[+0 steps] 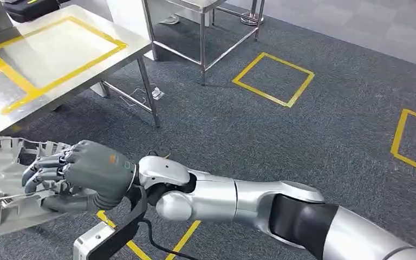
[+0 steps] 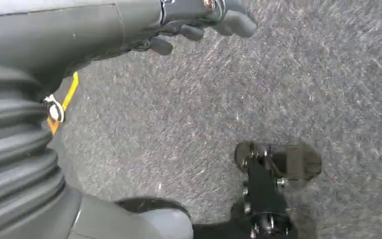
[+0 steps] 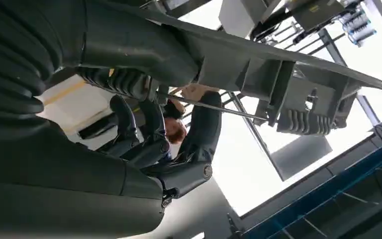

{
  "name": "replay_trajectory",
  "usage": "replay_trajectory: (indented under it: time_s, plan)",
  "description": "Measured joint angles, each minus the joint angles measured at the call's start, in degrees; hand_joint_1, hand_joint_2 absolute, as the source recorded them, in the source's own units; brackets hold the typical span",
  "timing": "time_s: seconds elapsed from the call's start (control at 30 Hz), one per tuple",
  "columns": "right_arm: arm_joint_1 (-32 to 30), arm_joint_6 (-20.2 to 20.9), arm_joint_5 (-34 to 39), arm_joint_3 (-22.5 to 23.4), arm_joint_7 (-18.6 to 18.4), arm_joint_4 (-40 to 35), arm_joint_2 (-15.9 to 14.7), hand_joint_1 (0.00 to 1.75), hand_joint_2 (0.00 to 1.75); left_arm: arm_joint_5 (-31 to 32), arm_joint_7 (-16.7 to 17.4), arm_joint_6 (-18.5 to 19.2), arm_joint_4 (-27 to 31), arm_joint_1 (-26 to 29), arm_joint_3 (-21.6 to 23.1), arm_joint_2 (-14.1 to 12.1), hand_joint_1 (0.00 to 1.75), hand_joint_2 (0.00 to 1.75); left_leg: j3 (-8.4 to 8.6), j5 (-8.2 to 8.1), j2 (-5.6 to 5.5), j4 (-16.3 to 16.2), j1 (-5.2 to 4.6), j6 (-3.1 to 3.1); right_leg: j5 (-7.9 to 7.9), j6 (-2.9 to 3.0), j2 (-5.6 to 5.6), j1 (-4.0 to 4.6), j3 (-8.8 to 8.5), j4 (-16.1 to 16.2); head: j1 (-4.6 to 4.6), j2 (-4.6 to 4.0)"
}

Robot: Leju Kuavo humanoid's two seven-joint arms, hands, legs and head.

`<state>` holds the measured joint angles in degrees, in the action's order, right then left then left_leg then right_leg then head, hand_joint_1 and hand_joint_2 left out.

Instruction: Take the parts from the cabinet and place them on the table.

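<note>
Right hand: fingers wrapped round the ribbed grey metal part, held above the carpet.
Left hand: hanging over carpet (fingers curled, holding nothing).
Steel tabletop: beyond the part, yellow-taped.

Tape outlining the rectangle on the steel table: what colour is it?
Yellow. The tape forms a rectangular outline on the steel table, best seen in the head view.

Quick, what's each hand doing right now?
Right hand: grips the silver ribbed metal part.
Left hand: hangs over the grey carpet, holds nothing, fingers curled.
</note>
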<state>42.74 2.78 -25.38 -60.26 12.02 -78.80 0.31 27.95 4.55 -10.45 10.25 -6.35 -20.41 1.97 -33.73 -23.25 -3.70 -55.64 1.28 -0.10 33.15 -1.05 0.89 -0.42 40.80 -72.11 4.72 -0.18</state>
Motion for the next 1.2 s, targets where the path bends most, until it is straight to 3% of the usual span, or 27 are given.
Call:
replay_trajectory:
  time_s: [0.03,0.07,0.1,0.17,0.2,0.23,0.27,0.37,0.4,0.43,0.5,0.53,0.57,0.6,0.7,0.73,0.77,0.87,0.9,0.93,0.97,1.0,1.07,1.1,1.13,1.17,1.2]
  plan:
    - [-0.19,0.0,0.0,0.02,0.0,0.13,0.0,1.75,1.75,0.0,0.0,0.0,-0.02,0.03,-0.02,0.0,0.0,1.75,-0.05,-0.18,0.07,-0.09,0.03,-0.1,0.83,-0.32,-0.06,-0.31,1.72,-3.1,-0.07,0.0]
    - [-0.33,0.02,0.0,0.02,0.0,0.15,0.0,1.75,1.75,-0.02,0.0,0.0,-0.02,0.02,-0.02,0.0,0.0,1.75,-0.09,-0.29,0.07,-0.26,0.14,-0.27,0.38,-0.52,-0.11,-0.54,2.05,-3.46,-0.02,0.0]
    - [-0.45,0.02,0.0,0.02,-0.02,0.2,0.0,1.75,1.75,0.0,0.0,0.02,-0.02,0.01,-0.02,0.04,0.0,1.75,-0.11,-0.65,0.05,-0.64,0.39,-0.66,-1.77,-0.92,-0.15,-0.86,0.8,-0.77,-0.02,0.0]
    - [-0.42,0.02,0.0,0.06,-0.02,0.2,0.0,1.75,1.75,0.0,0.0,0.02,-0.02,0.01,-0.02,0.11,0.0,1.75,-0.26,-1.52,-0.13,-1.9,1.01,-1.53,-6.38,-1.6,-0.14,-1.52,-4.55,9.03,0.0,0.0]
    - [-0.45,0.02,0.0,0.13,-0.02,0.2,0.0,1.75,1.75,-0.02,0.0,0.02,0.0,-0.01,-0.02,0.06,0.0,1.75,-0.57,-2.14,-0.12,-2.86,1.05,-2.22,-6.17,-1.87,0.16,-1.79,-5.99,12.26,0.0,0.0]
    - [-0.49,0.04,-0.06,0.17,0.02,0.28,0.11,1.75,1.75,0.0,0.02,0.02,0.02,-0.12,-0.04,-0.24,0.0,1.75,-1.17,-2.82,-0.31,-3.66,0.72,-2.91,-5.63,-1.02,0.79,-1.39,-6.08,12.0,0.11,0.0]
    - [-0.56,0.0,-0.04,0.26,0.0,0.29,0.09,1.75,1.75,-0.02,0.0,0.02,0.02,-0.06,-0.04,-0.24,0.0,1.75,-1.24,-3.09,-0.31,-3.45,0.74,-3.06,-5.48,-0.02,0.43,-1.33,-5.84,11.38,-0.04,0.0]
    - [-0.61,-0.04,-0.04,0.39,0.0,0.33,0.15,1.75,1.75,0.0,0.02,0.07,0.0,-0.03,-0.04,-0.22,0.0,1.75,-0.85,-3.29,-0.31,-3.1,0.98,-3.82,-5.24,1.46,0.09,-1.39,-6.15,11.4,-0.11,0.0]
    - [-0.64,-0.02,-0.07,0.41,-0.02,0.35,0.26,1.75,1.75,0.0,0.02,0.11,0.02,-0.04,-0.04,-0.2,0.0,1.75,-1.0,-3.39,1.42,-4.12,0.9,-3.8,-5.13,1.87,-0.05,-1.36,-6.55,11.52,-0.18,0.0]
    - [-0.63,-0.02,-0.04,0.44,0.0,0.35,0.26,1.75,1.75,0.0,0.02,0.13,0.02,-0.15,-0.04,-0.15,0.0,1.75,-2.76,-5.0,2.9,-7.42,0.75,-3.82,-4.84,2.32,-0.39,-1.22,-7.02,11.63,-0.55,0.0]
    - [-0.72,-0.04,-0.09,0.44,0.0,0.44,0.26,1.75,1.75,0.0,0.02,0.13,0.02,-0.21,-0.04,-0.13,0.0,1.75,-8.02,-8.54,3.38,-16.66,0.71,-3.82,-4.12,2.81,-0.92,-0.88,-7.76,11.68,-0.5,0.0]
    - [-0.81,-0.02,-0.11,0.44,0.0,0.48,0.26,1.75,1.75,0.0,0.02,0.13,0.0,-0.13,-0.04,-0.13,0.0,1.75,-10.62,-9.22,3.38,-20.6,0.68,-3.7,-3.61,2.9,-1.11,-0.7,-8.2,11.68,-0.55,0.0]
    - [-0.88,-0.02,-0.13,0.44,0.0,0.48,0.26,1.75,1.75,0.0,0.02,0.13,0.0,0.01,-0.04,-0.13,0.0,1.75,-12.03,-8.42,3.37,-21.76,0.65,-3.48,-3.13,2.9,-1.23,-0.58,-8.75,11.69,-0.5,0.0]
    - [-0.87,-0.02,-0.15,0.44,-0.02,0.5,0.26,1.75,1.75,0.0,0.02,0.13,0.0,0.11,-0.04,-0.13,0.0,1.75,-11.91,-6.12,3.37,-20.15,0.56,-3.19,-2.58,2.84,-1.31,-0.52,-9.38,11.7,-0.52,0.0]
    - [-0.83,-0.04,-0.15,0.44,0.0,0.5,0.28,1.75,1.75,0.13,0.02,0.26,-0.04,0.17,-0.04,-0.13,0.0,1.75,-7.02,3.08,3.85,-5.95,0.0,-1.81,-0.69,2.35,-1.58,-0.43,-11.8,11.83,-0.55,0.0]
    - [-0.87,-0.07,-0.2,0.44,0.08,0.57,0.26,1.75,1.75,0.26,0.02,0.31,-0.13,0.15,-0.04,-0.13,0.0,1.75,-5.81,1.37,4.43,-5.94,-0.79,-1.61,-0.13,1.76,-1.64,-0.17,-11.79,12.07,-0.9,0.0]
    - [-0.88,-0.11,-0.26,0.44,0.04,0.57,0.26,1.75,1.75,0.35,0.0,0.33,-0.11,0.0,-0.04,-0.04,0.0,1.75,-5.11,0.39,4.47,-4.53,-0.9,-1.32,0.13,1.34,-1.59,-0.3,-11.98,12.18,-1.03,0.0]
    - [-0.71,-0.46,-0.42,0.57,0.09,0.55,0.33,1.75,1.75,0.46,-0.02,0.44,0.0,-0.18,-0.04,-0.15,0.0,1.75,-3.99,-0.76,3.9,-4.34,-0.96,-0.32,-0.76,0.1,-1.77,-0.43,-13.03,11.1,-0.88,0.0]
    - [-0.75,-0.61,-0.5,0.68,0.07,0.46,0.42,1.75,1.75,0.5,-0.07,0.46,0.04,-0.07,-0.04,-0.15,0.0,1.75,-3.11,-1.19,3.67,-3.81,-0.71,0.03,-1.89,-0.18,-1.58,-0.6,-10.98,7.87,-0.35,0.0]
    - [-0.63,-0.74,-0.5,0.83,0.18,0.44,0.39,1.75,1.75,0.5,-0.11,0.44,0.04,-0.11,-0.04,-0.2,0.0,1.75,-2.37,-1.68,3.56,-3.71,-0.67,0.45,-2.79,-0.3,-1.35,-0.57,-8.57,4.0,-0.5,0.0]
    - [-0.63,-0.85,-0.61,0.98,0.15,0.44,0.39,1.75,1.75,0.5,-0.15,0.44,0.07,-0.24,-0.07,-0.29,0.0,1.75,-1.86,-2.27,3.45,-3.68,-0.66,0.68,-2.31,-0.35,-1.34,-0.59,-5.54,0.29,-0.44,0.0]
    - [-0.64,-1.05,-0.72,1.31,0.15,0.44,0.33,1.75,1.75,0.48,-0.17,0.44,0.04,-0.31,-0.09,-0.26,0.0,1.75,-1.19,-2.93,3.23,-3.68,-0.68,0.83,-0.3,-0.48,-1.33,-0.55,-2.25,-3.07,-0.37,0.0]
    - [-0.5,-1.03,-0.85,1.73,0.13,0.44,0.31,1.75,1.75,0.46,-0.17,0.44,0.04,-0.18,-0.2,-0.15,0.0,1.75,0.4,-4.55,2.68,-3.68,-0.72,0.78,3.39,-0.44,-1.27,-0.39,2.12,-5.45,-0.35,0.0]
    - [-0.39,-0.94,-0.85,1.88,0.07,0.44,0.31,1.75,1.75,0.44,-0.2,0.44,0.02,-0.09,-0.31,-0.09,0.0,1.75,1.46,-5.38,2.42,-3.68,-0.71,0.72,3.23,-0.38,-1.26,-0.36,2.92,-4.14,-0.35,0.0]
    - [-0.22,-0.79,-0.85,2.01,0.04,0.44,0.28,1.75,1.75,0.39,-0.22,0.44,0.02,-0.06,-0.37,-0.02,0.0,1.75,2.56,-6.09,2.24,-3.68,-0.71,0.68,1.93,-0.29,-1.23,-0.36,2.81,-1.47,-0.35,0.0]
    - [0.03,-0.63,-0.85,2.08,0.0,0.44,0.28,1.75,1.75,0.39,-0.31,0.44,0.02,-0.05,-0.39,0.06,0.0,1.75,3.7,-6.9,2.07,-3.68,-0.71,0.59,-0.73,-0.04,-1.21,-0.32,2.15,2.46,-0.35,0.0]
    - [0.25,-0.55,-0.83,2.16,0.02,0.46,0.28,1.75,1.75,0.35,-0.35,0.44,0.02,-0.06,-0.39,0.11,0.0,1.75,4.83,-7.78,2.0,-3.67,-0.71,0.42,-5.29,0.33,-1.2,-0.15,1.24,7.23,-0.37,0.0]
